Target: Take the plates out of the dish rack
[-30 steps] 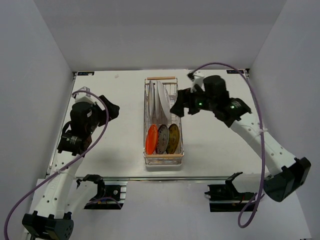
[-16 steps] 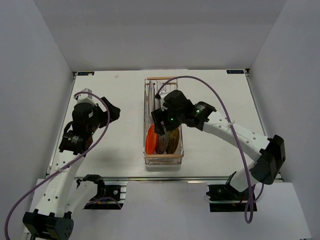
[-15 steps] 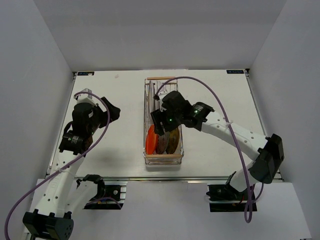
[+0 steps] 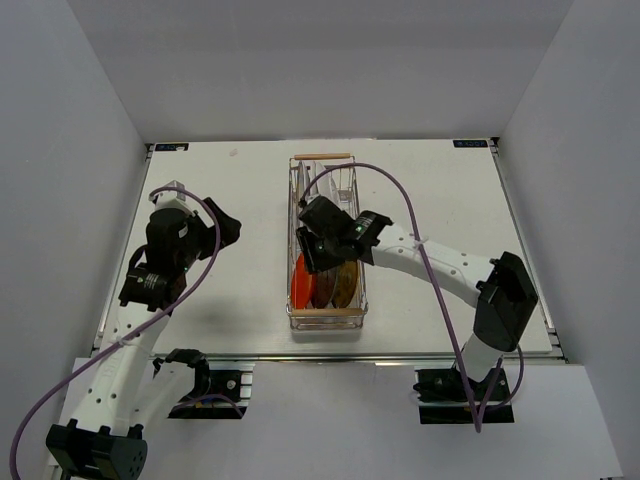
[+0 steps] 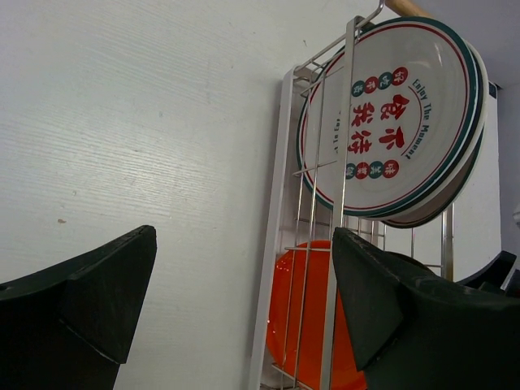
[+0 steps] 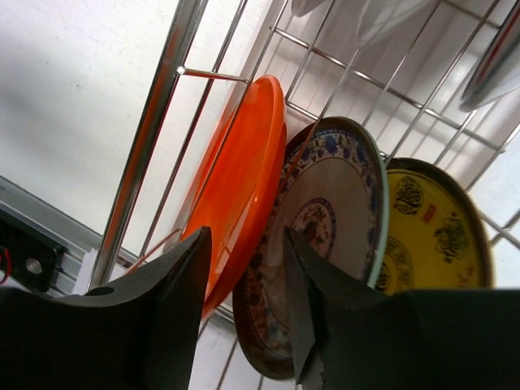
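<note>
Inside the dish rack (image 4: 323,156), the right tool (image 6: 248,237) is closing over the orange plate (image 6: 236,187) standing at the near end, a pickup that likely calls for lowering and pinching its rim; the left tool (image 5: 244,301) hovers spread alongside.

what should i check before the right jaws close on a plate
1. Right jaws open: only partly, tips close together in the right wrist view.
2. Aimed at a plate: ok, the rim of the orange plate shows between them.
3. Only one plate in the gap: cannot tell, the patterned plate leans right beside the orange one.
4. Jaws clear of the dish rack wires: cannot tell from these views.
5. Left jaws out of the way: ok, open and empty, over the table left of the rack.
</note>
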You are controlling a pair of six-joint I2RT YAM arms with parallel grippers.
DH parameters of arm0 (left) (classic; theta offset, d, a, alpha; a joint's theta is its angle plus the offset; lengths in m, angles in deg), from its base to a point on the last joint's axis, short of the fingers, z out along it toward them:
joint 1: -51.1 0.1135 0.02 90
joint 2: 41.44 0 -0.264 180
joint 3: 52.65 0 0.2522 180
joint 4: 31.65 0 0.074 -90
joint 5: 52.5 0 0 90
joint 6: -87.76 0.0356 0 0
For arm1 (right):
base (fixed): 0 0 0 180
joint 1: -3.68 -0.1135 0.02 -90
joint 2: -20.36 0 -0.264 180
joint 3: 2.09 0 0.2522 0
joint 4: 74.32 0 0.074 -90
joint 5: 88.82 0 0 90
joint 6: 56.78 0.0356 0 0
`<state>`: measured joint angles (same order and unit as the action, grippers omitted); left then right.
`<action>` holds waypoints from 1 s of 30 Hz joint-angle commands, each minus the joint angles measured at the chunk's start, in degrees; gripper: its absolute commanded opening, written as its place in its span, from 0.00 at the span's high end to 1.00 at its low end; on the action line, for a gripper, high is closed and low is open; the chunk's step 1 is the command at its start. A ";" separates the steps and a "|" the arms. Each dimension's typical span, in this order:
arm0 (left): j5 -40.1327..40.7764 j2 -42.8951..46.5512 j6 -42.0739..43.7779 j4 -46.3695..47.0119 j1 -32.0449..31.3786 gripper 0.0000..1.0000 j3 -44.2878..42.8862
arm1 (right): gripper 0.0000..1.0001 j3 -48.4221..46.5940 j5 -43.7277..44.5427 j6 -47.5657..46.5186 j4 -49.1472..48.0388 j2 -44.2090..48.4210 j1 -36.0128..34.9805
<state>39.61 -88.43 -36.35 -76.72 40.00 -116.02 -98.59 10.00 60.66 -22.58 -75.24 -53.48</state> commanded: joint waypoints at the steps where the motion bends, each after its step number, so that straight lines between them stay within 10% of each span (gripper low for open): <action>1: 0.26 1.10 -0.70 0.02 -0.25 0.02 0.56 | 0.54 -1.81 1.11 4.10 -0.62 -1.44 -0.66; 14: 0.70 1.63 -1.31 -0.33 -0.25 0.02 0.83 | 0.92 -5.94 3.57 8.24 2.10 -3.02 -1.63; 30: 0.88 1.37 -1.58 -0.15 -0.25 0.02 1.26 | 1.00 -12.18 16.49 4.82 4.66 6.11 -1.02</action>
<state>40.03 -87.35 -37.71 -77.12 40.00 -115.51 -108.29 22.83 66.82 -13.71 -74.93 -54.58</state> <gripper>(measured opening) 0.982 0.167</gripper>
